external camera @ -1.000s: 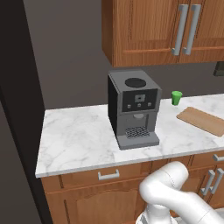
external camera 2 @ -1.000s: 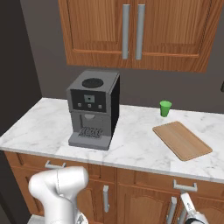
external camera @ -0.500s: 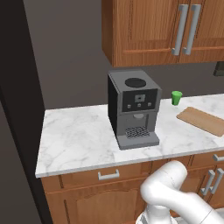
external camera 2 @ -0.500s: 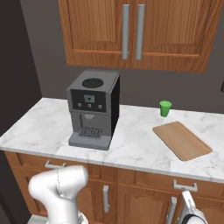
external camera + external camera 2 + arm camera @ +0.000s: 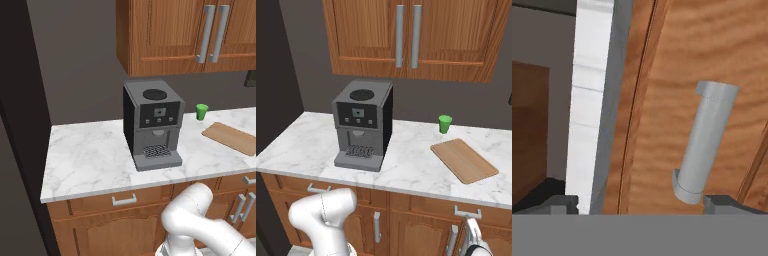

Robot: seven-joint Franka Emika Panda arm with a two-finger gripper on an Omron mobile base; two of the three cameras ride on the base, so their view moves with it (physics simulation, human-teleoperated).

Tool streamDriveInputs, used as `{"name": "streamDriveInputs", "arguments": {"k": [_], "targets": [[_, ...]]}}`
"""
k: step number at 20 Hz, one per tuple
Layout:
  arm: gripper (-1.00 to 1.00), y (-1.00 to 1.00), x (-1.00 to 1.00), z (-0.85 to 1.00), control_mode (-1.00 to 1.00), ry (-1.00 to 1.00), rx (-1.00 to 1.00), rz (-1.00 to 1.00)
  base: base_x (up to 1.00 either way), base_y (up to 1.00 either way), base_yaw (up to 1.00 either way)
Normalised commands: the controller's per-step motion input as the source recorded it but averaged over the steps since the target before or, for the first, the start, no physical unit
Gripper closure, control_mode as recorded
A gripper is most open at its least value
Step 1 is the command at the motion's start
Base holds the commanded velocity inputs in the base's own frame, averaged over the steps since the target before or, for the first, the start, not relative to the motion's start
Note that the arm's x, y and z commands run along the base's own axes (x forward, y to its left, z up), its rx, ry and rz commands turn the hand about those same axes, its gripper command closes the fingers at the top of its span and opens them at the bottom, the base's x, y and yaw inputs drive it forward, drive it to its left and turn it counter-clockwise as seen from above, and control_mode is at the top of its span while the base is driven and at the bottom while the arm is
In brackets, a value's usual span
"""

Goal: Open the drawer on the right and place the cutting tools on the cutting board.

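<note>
The gripper (image 5: 634,202) sat low in front of the cabinets, its two dark fingertips (image 5: 557,202) spread wide apart and holding nothing. In the hand view a short grey handle (image 5: 704,150) lay just ahead, between the tips but nearer the right-hand one, its long axis running almost upright as the rolled camera showed it, so the jaws already stood close to square across it. I judged this to be the handle of the drawer (image 5: 476,212) on the right, which was shut under the counter (image 5: 411,170) edge, though the close view did not settle that. In the right base view the hand was at the lower right, just below that drawer front. The board (image 5: 463,160) lay flat on the counter above it, right of the coffee machine (image 5: 363,125), with a green cup (image 5: 445,123) behind it. No cutting tools could be seen; presumably they were inside the closed drawer.
</note>
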Motion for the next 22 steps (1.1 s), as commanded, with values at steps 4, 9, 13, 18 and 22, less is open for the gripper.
{"name": "streamDriveInputs", "arguments": {"k": [4, 9, 13, 18, 22], "targets": [[-1.00, -0.05, 0.11, -0.18, -1.00, 0.00, 0.09, 0.00, 0.00, 0.00, 0.00], [-1.00, -0.01, 0.16, -0.14, -1.00, 0.00, 0.08, 0.00, 0.00, 0.00, 0.00], [-1.00, 0.00, 0.21, -0.13, -1.00, 0.00, 0.07, 0.00, 0.00, 0.00, 0.00], [-1.00, 0.00, 0.21, -0.18, -1.00, 0.00, 0.05, 0.00, 0.00, 0.00, 0.00], [-1.00, 0.00, 0.19, -0.22, -1.00, -0.01, 0.04, 0.00, 0.00, 0.00, 0.00]]}}
